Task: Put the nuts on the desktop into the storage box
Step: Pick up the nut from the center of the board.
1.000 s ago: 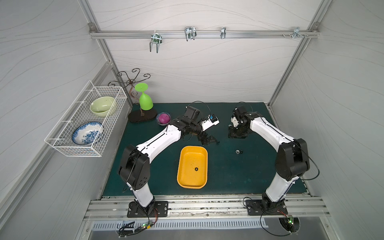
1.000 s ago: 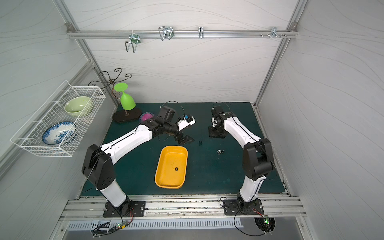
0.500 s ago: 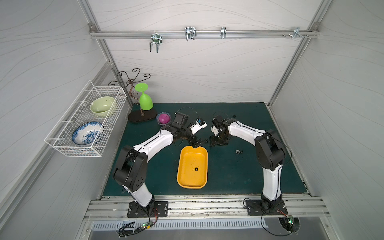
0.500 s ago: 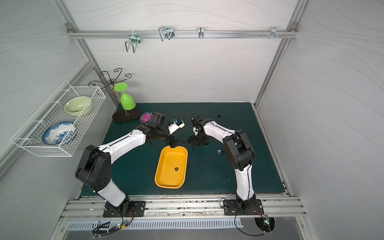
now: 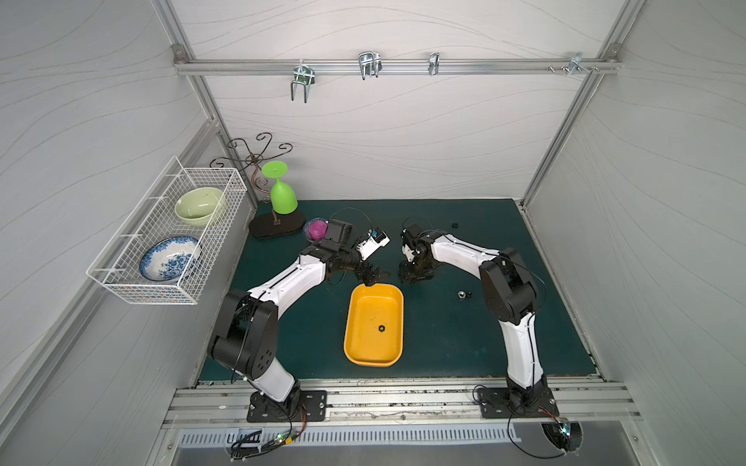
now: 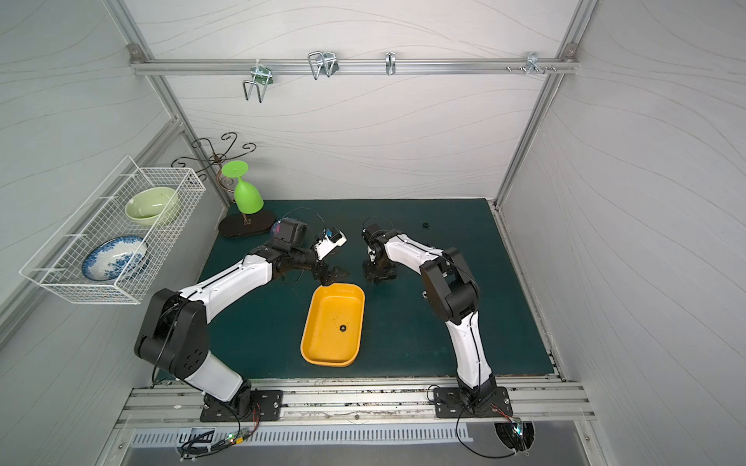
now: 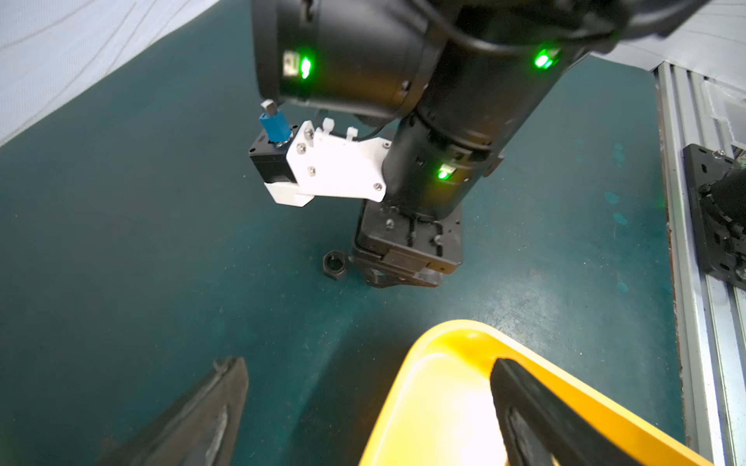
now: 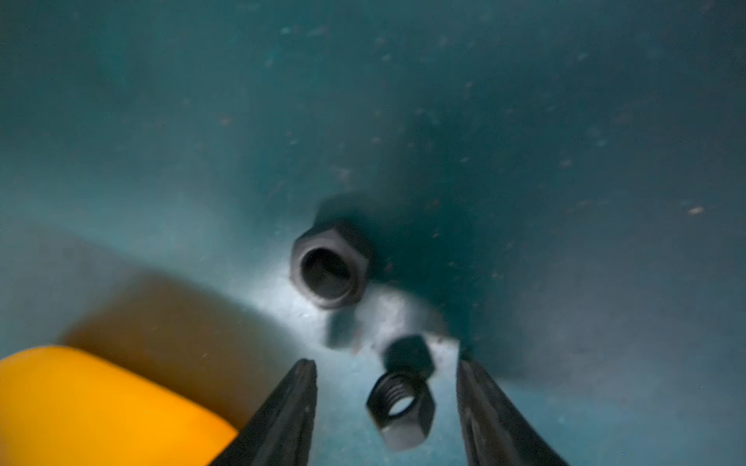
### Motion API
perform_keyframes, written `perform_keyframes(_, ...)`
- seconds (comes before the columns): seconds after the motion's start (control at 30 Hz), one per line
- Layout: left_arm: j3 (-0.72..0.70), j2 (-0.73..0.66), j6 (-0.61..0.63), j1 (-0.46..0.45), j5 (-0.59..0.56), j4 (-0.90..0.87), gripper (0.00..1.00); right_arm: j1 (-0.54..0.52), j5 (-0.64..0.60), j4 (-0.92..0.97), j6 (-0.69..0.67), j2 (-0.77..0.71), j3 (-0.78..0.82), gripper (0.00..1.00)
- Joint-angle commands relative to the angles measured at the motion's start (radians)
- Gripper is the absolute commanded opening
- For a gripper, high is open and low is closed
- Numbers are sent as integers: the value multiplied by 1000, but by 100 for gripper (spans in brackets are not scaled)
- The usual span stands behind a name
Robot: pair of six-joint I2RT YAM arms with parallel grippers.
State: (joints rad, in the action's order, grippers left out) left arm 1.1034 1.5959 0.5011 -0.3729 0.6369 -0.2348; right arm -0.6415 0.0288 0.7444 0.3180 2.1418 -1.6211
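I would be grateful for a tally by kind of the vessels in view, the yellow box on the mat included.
Bowls in the wire basket: 2 (pale green bowl, blue-and-white bowl)
Small bowl holding a pink ball: 1
Green goblet, upside down: 1
Yellow storage box: 1
Total: 5

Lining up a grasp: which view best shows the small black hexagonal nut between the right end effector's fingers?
Right wrist: small black hexagonal nut close-up, threads visible. Left wrist and both top views: right end effector hides it.
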Motion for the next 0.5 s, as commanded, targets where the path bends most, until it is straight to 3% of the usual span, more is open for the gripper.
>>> perform_keyframes(0.0,-10,-21,-4,2,35,52,98,-7,-53,46,-13,40,-16,56)
perform_keyframes(0.1,-18,-29,4,2,37,49,98,-8,-46,45,-9,40,-9,50)
perform_keyframes(0.47,-38,-57,17,2,38,33,99,-27,-46,96,-9,21,2,53)
